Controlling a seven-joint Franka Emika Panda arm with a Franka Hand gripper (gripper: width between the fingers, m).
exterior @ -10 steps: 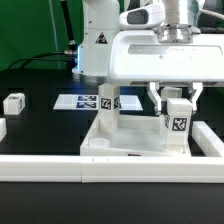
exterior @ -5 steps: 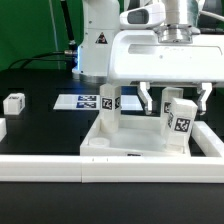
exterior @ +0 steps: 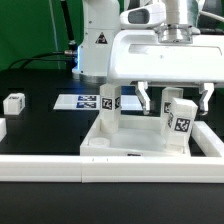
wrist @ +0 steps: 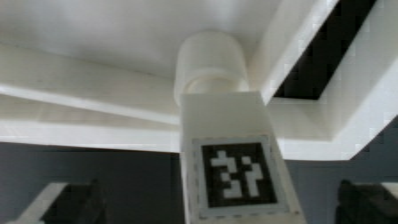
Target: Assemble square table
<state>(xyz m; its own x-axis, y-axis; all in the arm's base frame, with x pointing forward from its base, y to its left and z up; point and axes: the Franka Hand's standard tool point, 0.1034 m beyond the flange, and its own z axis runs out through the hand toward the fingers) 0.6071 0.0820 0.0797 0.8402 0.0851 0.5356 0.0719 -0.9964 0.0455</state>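
The white square tabletop (exterior: 104, 141) lies flat in the middle, against the border rail. One tagged white leg (exterior: 108, 101) stands in its far left corner. A second tagged leg (exterior: 179, 119) stands in its right corner, leaning slightly. My gripper (exterior: 175, 98) is open, with one finger on each side of this second leg and a gap between each finger and the leg. In the wrist view the same leg (wrist: 231, 150) runs down to the tabletop (wrist: 98, 110), and my gripper (wrist: 217, 205) is spread wide around it, its dark fingertips (wrist: 64, 203) well apart from the leg.
Two loose tagged legs (exterior: 14, 102) (exterior: 2, 128) lie on the black table at the exterior view's left. The marker board (exterior: 78, 101) lies behind the tabletop. The white L-shaped border rail (exterior: 50, 166) runs along the front and up the right side.
My fingers were shut on the right leg one second ago. They have opened wide and let it go, and the leg stays standing in the tabletop.
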